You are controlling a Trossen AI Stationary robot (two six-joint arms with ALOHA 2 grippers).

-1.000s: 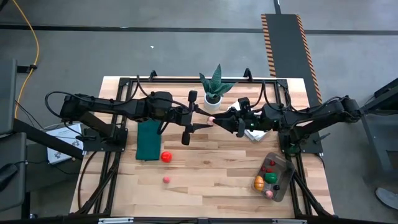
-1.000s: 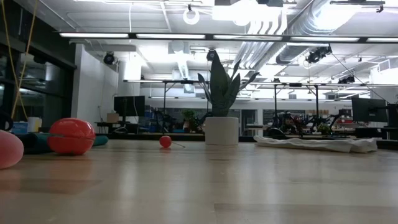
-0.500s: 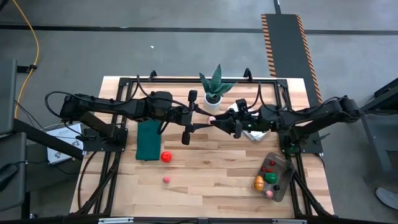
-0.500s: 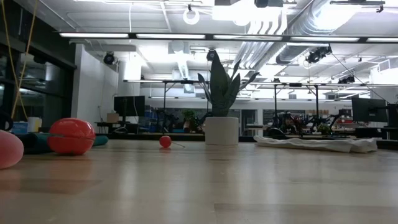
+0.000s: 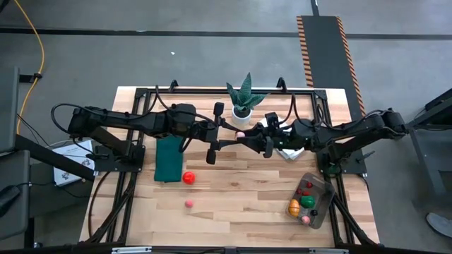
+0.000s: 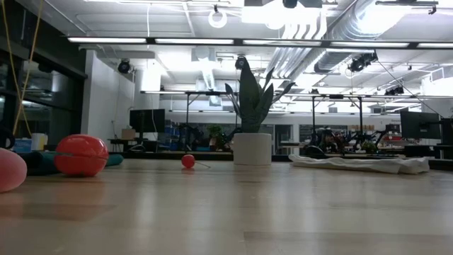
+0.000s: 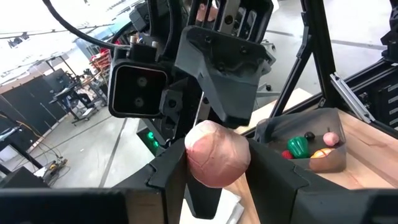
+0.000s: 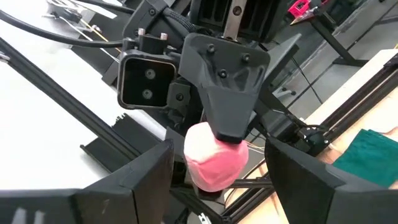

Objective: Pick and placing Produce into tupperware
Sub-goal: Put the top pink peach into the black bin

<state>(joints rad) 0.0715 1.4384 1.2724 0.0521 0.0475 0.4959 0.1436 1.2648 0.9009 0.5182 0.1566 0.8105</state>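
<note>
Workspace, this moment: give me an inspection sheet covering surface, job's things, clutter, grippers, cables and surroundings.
Surface: wooden table.
Job's things: pink fruit held in mid-air at a handover; red fruit and small pink fruit loose; tupperware partly filled.
Clutter: potted plant, green mat, white cloth.
Grippers: left gripper shut on the pink fruit; right gripper open around it.
Cables: yellow cable on the floor.
Surroundings: striped floor strip.
</note>
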